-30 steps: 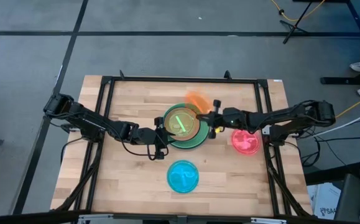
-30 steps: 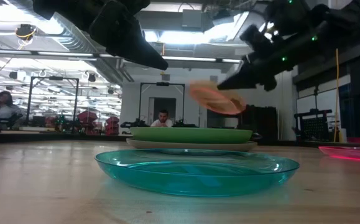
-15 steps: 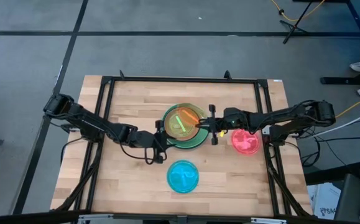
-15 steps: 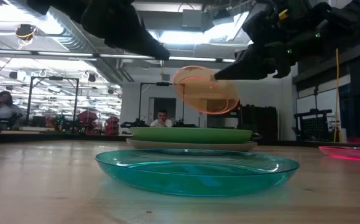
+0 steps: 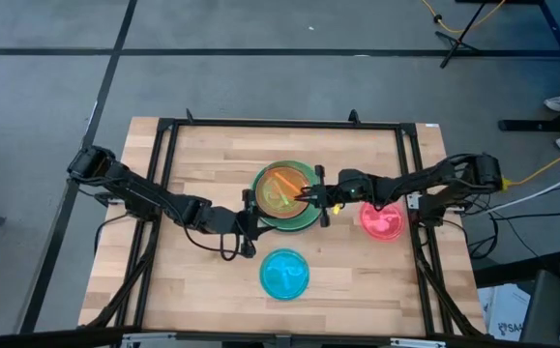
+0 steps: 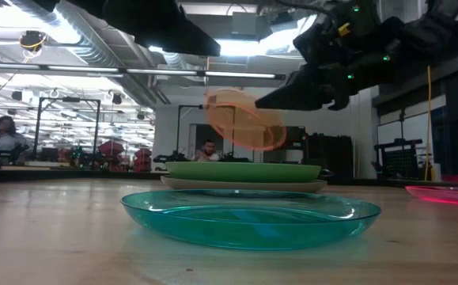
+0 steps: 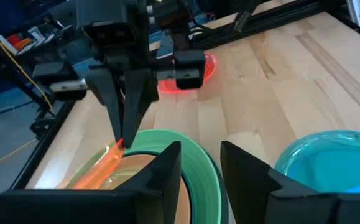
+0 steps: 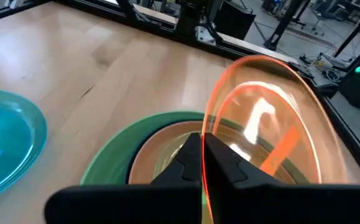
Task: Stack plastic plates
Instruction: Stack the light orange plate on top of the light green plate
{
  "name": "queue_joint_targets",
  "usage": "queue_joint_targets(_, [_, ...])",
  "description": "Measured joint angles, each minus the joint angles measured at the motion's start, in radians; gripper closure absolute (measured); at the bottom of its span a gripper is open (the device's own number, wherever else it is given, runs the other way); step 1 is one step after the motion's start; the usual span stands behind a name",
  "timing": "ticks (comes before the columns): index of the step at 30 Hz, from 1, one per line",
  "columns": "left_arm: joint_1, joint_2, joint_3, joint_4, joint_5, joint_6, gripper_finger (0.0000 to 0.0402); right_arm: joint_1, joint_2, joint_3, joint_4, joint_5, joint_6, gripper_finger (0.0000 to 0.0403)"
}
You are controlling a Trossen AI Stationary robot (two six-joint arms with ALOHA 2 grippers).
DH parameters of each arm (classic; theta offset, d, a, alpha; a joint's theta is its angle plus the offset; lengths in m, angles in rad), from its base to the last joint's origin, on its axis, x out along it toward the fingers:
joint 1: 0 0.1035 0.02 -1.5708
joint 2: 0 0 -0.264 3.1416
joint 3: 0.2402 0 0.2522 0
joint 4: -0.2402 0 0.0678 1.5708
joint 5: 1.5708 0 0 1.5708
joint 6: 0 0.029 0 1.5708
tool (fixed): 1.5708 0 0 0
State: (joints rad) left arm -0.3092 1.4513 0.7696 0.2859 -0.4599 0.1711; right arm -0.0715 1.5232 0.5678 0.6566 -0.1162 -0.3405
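Note:
A translucent orange plate (image 8: 267,124) is tilted steeply above the plate stack (image 5: 304,218) at the table's middle. The stack has a light green plate (image 6: 244,169) on a grey one, with a brown plate (image 8: 161,149) inside. My right gripper (image 5: 305,194) is shut on the orange plate. My left gripper (image 7: 198,165) is open and hovers at the stack's near-left side, touching nothing. The translucent blue plate (image 5: 284,274) rests flat on the table near the front edge. The pink-red plate (image 5: 383,220) lies flat to the right. My right gripper pinches the orange plate's rim (image 8: 206,127) between its two fingers (image 8: 191,157), at the plate's right side. It reaches in from the table's right, slanting down. The plate (image 6: 244,119) is lifted clear above the stack and tilted, its far-left part highest.
A black frame (image 5: 163,135) borders the wooden table. Bare wood lies to the left and near-left of the stack (image 5: 183,280) and beyond it. People (image 6: 206,149) show far off in the room behind.
My right gripper has carried the orange plate from beyond the stack's far-right rim toward the table's left and near side, so it now hangs over the stack, and it has tipped steeper. My left gripper has drawn back slightly toward the near-left.

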Motion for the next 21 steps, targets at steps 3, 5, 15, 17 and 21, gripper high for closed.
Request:
queue_joint_targets(3, [0.0,0.0,0.0,0.0,0.0,-0.001,0.0295,0.0,0.051,0.035,-0.007,-0.018,0.003,0.0402])
queue_joint_targets(5, [0.0,0.0,0.0,0.0,0.001,-0.002,0.0295,0.0,0.081,0.05,-0.012,-0.025,0.003,0.0402])
queue_joint_targets(15, [-0.005,0.0,0.0,0.0,0.005,-0.003,0.0295,0.0,0.151,0.098,-0.121,-0.025,0.003,0.0402])
queue_joint_targets(17, [-0.005,0.0,0.0,0.001,0.005,-0.003,0.0295,0.0,0.152,0.098,-0.144,-0.025,0.003,0.0402])
queue_joint_targets(21, [-0.005,0.0,0.0,0.0,0.005,-0.003,0.0295,0.0,0.152,0.098,-0.157,-0.003,0.051,0.0402])
